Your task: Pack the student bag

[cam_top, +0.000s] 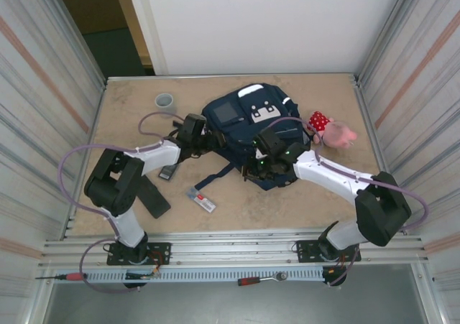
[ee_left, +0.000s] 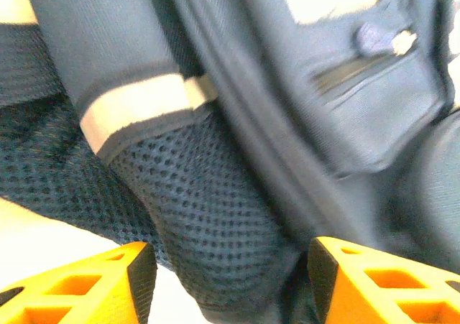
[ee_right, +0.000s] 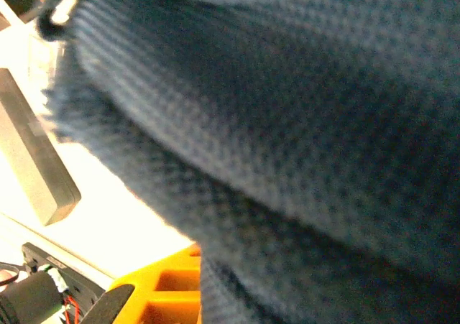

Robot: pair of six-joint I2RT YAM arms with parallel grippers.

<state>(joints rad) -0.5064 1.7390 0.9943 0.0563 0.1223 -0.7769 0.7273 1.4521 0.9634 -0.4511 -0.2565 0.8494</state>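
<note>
The student bag [cam_top: 251, 119], navy with white patches, lies flat on the middle of the table [cam_top: 129, 108], toward the far side.

Far left of the bag and a little beyond it stands a grey cup [cam_top: 164, 101]. Left of the bag on the near side a black slab [cam_top: 153, 196] lies beside the left arm. Between the slab and the bag sits a small dark device [cam_top: 169, 172]. A clear pouch with a red mark [cam_top: 201, 200] lies nearer the bag's near-left corner, just off the end of a loose strap.

The left gripper [cam_top: 206, 140] meets the bag's left edge. In the left wrist view its orange fingers [ee_left: 108, 284] stand apart, with a mesh-backed strap [ee_left: 215, 223] of the bag between them. The strap lies against the right-hand finger, and pale table shows beside the other one.

The right gripper [cam_top: 253, 168] is at the bag's near edge, partly under the fabric. Its jaws are together. In the right wrist view navy cloth drapes over one orange finger [ee_right: 169, 288] and blocks most of the view, so I cannot tell whether any cloth is pinched. A grey block [ee_right: 36, 159] lies on the table beside the cloth.

Just right of the bag, touching it or nearly so, lies a pink plush toy in red polka dots [cam_top: 332, 131].
</note>
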